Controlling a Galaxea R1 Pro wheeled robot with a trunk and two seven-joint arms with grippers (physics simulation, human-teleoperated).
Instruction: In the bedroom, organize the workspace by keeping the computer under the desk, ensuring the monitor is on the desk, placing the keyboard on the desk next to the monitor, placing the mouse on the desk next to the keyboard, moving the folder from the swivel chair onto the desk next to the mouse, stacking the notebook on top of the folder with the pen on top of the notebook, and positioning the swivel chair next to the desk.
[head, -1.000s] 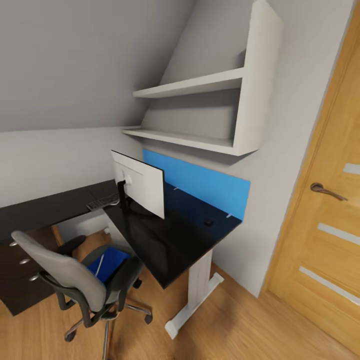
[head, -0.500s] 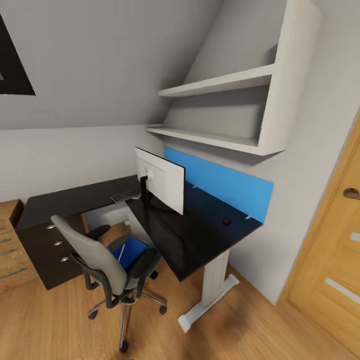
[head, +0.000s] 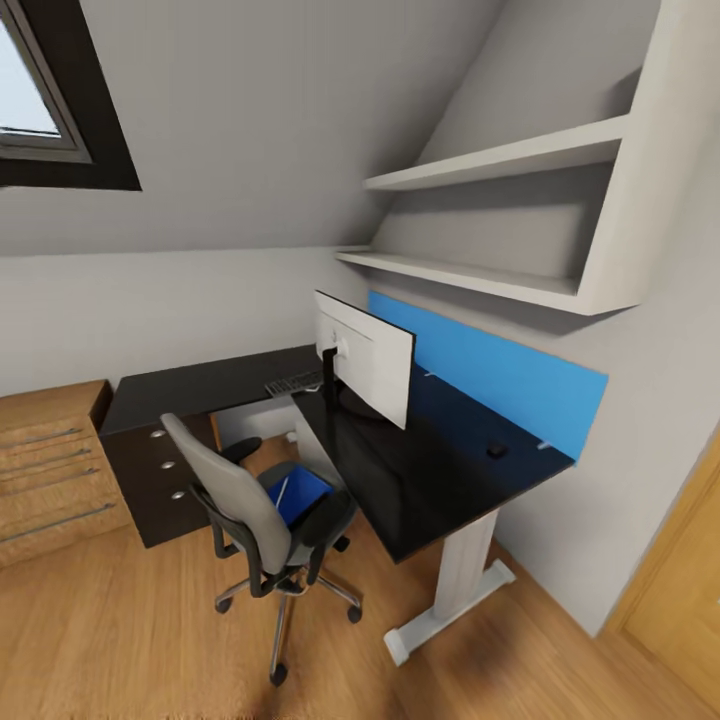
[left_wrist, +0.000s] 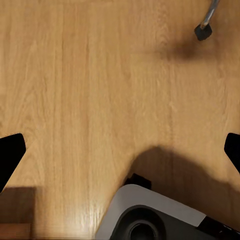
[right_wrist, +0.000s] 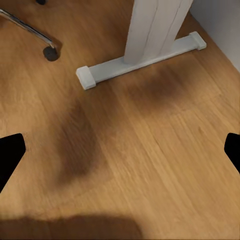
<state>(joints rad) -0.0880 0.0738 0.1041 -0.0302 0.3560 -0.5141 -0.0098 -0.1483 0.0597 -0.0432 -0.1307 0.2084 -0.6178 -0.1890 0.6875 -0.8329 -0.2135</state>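
I see the black L-shaped counter (head: 420, 480) with the monitor (head: 365, 357) standing on it, keyboard (head: 294, 383) beside the monitor, mouse (head: 495, 451) near the blue wall panel (head: 500, 375). Blue folder (head: 300, 494) lies on the swivel chair (head: 265, 515) seat, white pen (head: 282, 489) on top. Left pincer (left_wrist: 120, 152) and right pincer (right_wrist: 120, 150) both spread wide over the wood floor (right_wrist: 150, 165), holding nothing.

1. a home attic room with a sloped ceiling and skylight (head: 40, 110).
2. study corner: black desk (head: 200, 385), monitor (head: 365, 355), swivel chair (head: 265, 520), wall shelves (head: 500, 220), wooden floor (head: 120, 640).
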